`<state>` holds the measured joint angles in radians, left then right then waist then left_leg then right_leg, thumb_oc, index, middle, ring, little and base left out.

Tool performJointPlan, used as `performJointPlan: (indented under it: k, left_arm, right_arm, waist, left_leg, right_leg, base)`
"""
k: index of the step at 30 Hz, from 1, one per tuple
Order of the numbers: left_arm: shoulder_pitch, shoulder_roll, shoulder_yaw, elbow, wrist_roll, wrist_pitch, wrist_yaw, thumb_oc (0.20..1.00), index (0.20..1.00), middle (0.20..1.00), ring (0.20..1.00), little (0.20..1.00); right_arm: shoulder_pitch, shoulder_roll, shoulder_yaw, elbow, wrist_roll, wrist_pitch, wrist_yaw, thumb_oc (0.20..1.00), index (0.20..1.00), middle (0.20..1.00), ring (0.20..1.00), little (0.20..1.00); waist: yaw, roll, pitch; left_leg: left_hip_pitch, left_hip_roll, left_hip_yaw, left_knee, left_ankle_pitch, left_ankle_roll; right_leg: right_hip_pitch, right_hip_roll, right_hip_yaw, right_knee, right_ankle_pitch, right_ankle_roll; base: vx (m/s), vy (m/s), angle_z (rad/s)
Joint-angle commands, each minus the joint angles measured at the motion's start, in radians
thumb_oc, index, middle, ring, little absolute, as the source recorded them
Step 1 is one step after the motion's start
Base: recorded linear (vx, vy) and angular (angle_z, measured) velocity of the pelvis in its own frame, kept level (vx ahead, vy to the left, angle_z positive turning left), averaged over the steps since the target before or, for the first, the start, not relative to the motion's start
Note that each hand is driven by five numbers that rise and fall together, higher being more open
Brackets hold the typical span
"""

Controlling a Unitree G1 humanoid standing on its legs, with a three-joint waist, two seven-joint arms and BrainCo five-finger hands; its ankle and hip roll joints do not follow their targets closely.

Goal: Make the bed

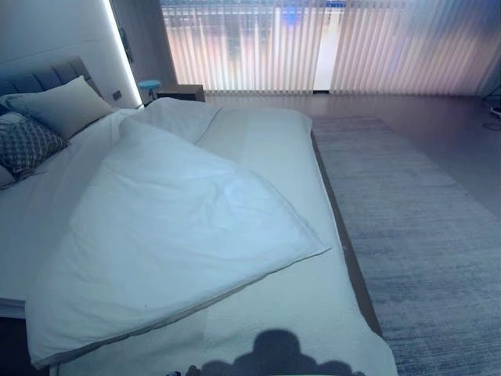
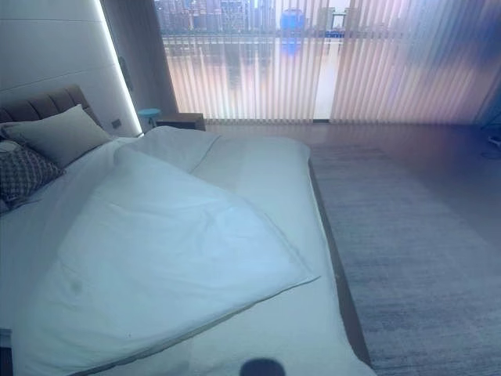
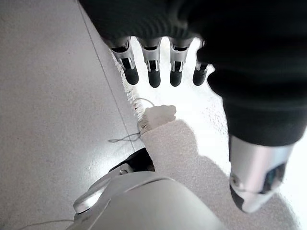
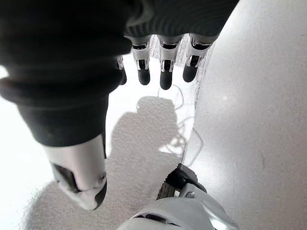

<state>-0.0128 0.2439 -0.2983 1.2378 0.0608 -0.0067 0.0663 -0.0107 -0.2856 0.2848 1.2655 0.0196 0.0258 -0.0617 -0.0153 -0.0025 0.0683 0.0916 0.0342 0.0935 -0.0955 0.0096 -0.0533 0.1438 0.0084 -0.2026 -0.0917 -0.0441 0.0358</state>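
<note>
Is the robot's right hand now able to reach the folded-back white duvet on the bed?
Probably not yet: the right hand hangs open over pale carpet, while the white duvet lies ahead, unobstructed.

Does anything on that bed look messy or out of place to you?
Yes. The white duvet lies askew: it is folded back diagonally, one corner pointing toward the bed's right edge, leaving the sheet on the right side and at the foot uncovered. The pillows sit at the headboard. Both robot hands, left robot hand and right robot hand, hang open, holding nothing.
</note>
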Motion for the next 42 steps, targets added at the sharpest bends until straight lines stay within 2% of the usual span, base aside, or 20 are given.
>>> performJointPlan:
  k: [1,6,14,22,28,31,32,34,37,42]
  left_arm:
    - [-0.089,0.000,-0.033,0.026,-0.010,-0.015,-0.012,1.000,1.000,1.000,1.000,1.000]
    - [-0.072,-0.006,-0.006,0.050,-0.029,-0.007,-0.007,1.000,1.000,1.000,1.000,1.000]
    - [-0.049,-0.030,0.074,0.066,-0.165,-0.009,0.001,1.000,1.000,1.000,1.000,1.000]
    - [-0.085,-0.034,0.077,0.050,-0.259,-0.010,-0.010,1.000,1.000,1.000,1.000,1.000]
    - [-0.169,-0.030,0.048,0.000,-0.357,-0.017,0.002,1.000,1.000,1.000,1.000,1.000]
    - [-0.258,-0.026,0.027,-0.042,-0.445,-0.032,0.045,1.000,1.000,1.000,1.000,1.000]
    - [-0.259,-0.026,0.027,-0.042,-0.445,-0.032,0.045,1.000,1.000,1.000,1.000,1.000]
    - [-0.315,-0.026,0.008,-0.042,-0.489,-0.036,0.070,1.000,1.000,1.000,1.000,1.000]
    - [-0.328,-0.028,-0.010,-0.054,-0.506,-0.034,0.082,1.000,1.000,1.000,1.000,1.000]
    - [-0.337,-0.032,-0.028,-0.051,-0.529,-0.027,0.089,1.000,1.000,1.000,1.000,1.000]
  right_arm:
    - [-0.065,0.007,0.027,0.031,-0.004,-0.006,-0.003,1.000,1.000,1.000,1.000,1.000]
    - [-0.059,0.011,0.008,0.032,0.018,-0.006,-0.006,1.000,1.000,1.000,1.000,1.000]
    - [-0.066,0.036,-0.086,-0.014,0.220,-0.030,-0.021,1.000,1.000,1.000,1.000,1.000]
    - [-0.130,0.036,-0.105,-0.117,0.374,-0.046,-0.036,1.000,1.000,1.000,1.000,1.000]
    - [-0.241,0.018,-0.100,-0.181,0.507,-0.048,-0.056,1.000,1.000,1.000,1.000,1.000]
    - [-0.342,0.032,-0.099,-0.235,0.656,-0.070,-0.093,1.000,1.000,1.000,1.000,1.000]
    - [-0.343,0.032,-0.099,-0.235,0.657,-0.070,-0.093,1.000,1.000,1.000,1.000,1.000]
    - [-0.421,0.044,-0.093,-0.280,0.763,-0.092,-0.119,1.000,1.000,1.000,1.000,1.000]
    - [-0.482,0.048,-0.096,-0.300,0.840,-0.107,-0.145,1.000,1.000,1.000,1.000,1.000]
    - [-0.641,0.020,-0.109,-0.234,0.885,-0.114,-0.188,1.000,1.000,1.000,1.000,1.000]
  waist:
    - [-0.016,-0.019,0.036]
    - [-0.015,-0.019,0.040]
    - [-0.014,-0.013,0.045]
    - [-0.013,-0.003,0.067]
    - [-0.011,0.010,0.098]
    - [-0.012,0.018,0.144]
    - [-0.012,0.018,0.143]
    - [-0.009,0.019,0.171]
    - [0.000,0.020,0.186]
    - [0.021,0.025,0.211]
  left_leg:
    - [0.033,-0.059,0.003,0.008,-0.033,0.014]
    - [0.036,-0.057,0.006,0.008,-0.033,0.014]
    - [0.034,-0.054,0.008,0.008,-0.034,0.011]
    - [0.019,-0.054,0.006,0.008,-0.032,0.010]
    - [-0.017,-0.056,0.004,0.008,-0.022,0.008]
    - [-0.076,-0.058,0.000,0.008,0.003,0.004]
    - [-0.077,-0.058,0.000,0.008,0.003,0.005]
    - [-0.132,-0.058,0.000,0.008,0.024,0.002]
    - [-0.168,-0.060,0.000,0.008,0.036,0.002]
    - [-0.230,-0.061,-0.001,0.008,0.052,0.000]
  right_leg:
    - [-0.026,-0.042,0.069,0.011,0.054,0.074]
    - [-0.020,-0.041,0.069,0.008,0.055,0.073]
    - [-0.020,-0.040,0.065,0.004,0.049,0.073]
    - [-0.032,-0.041,0.061,0.004,0.048,0.072]
    - [-0.063,-0.049,0.056,0.004,0.055,0.074]
    - [-0.124,-0.053,0.052,0.015,0.071,0.074]
    - [-0.126,-0.053,0.052,0.015,0.071,0.074]
    - [-0.188,-0.055,0.054,0.028,0.085,0.071]
    - [-0.222,-0.055,0.055,0.025,0.096,0.071]
    - [-0.281,-0.058,0.060,0.020,0.113,0.071]
  base:
    - [0.00,0.000,0.00]
    - [0.01,-0.001,0.00]
    - [0.03,0.001,-0.01]
    - [0.00,0.001,0.00]
    - [-0.02,0.005,0.01]
    - [-0.09,0.008,0.02]
    - [-0.12,0.005,0.11]
    - [-0.08,-0.005,0.14]
    - [-0.01,-0.003,0.03]
    - [0.00,0.000,0.00]
